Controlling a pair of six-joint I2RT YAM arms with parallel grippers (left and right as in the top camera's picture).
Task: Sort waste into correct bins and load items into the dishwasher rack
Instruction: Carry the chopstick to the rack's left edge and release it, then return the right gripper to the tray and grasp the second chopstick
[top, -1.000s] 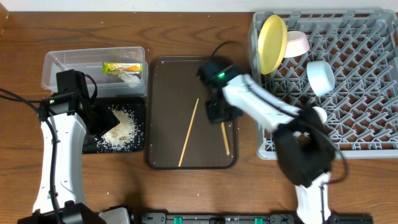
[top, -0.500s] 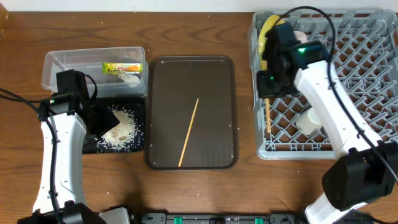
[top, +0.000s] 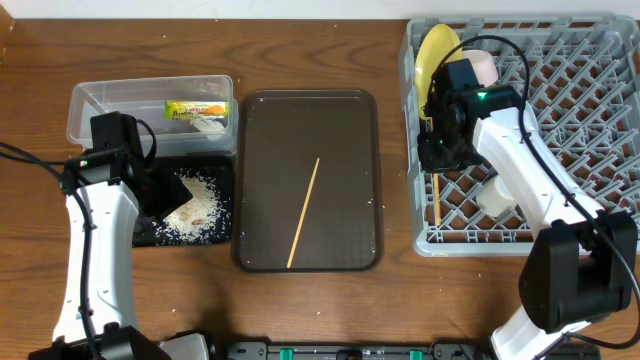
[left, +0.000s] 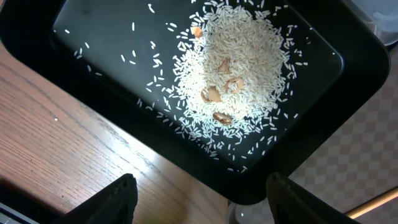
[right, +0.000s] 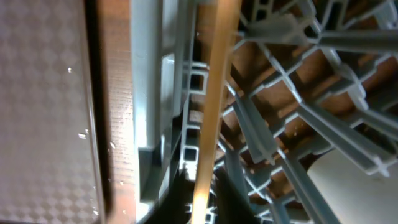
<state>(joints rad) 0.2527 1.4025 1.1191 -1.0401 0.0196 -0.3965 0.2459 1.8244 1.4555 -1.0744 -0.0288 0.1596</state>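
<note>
chopstick (right: 214, 93) — slim pale wood, lying in grey rack (top: 600, 92) lattice

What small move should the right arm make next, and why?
Probably open the right gripper fully and raise it straight up. One chopstick lies inside the dishwasher rack beneath it, while the other chopstick lies on the brown tray, to be fetched.

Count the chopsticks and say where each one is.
2. One chopstick lies at a slant on the brown tray. The second chopstick sits in the grey rack, along its left edge. The arm there may cover its upper end.
</note>
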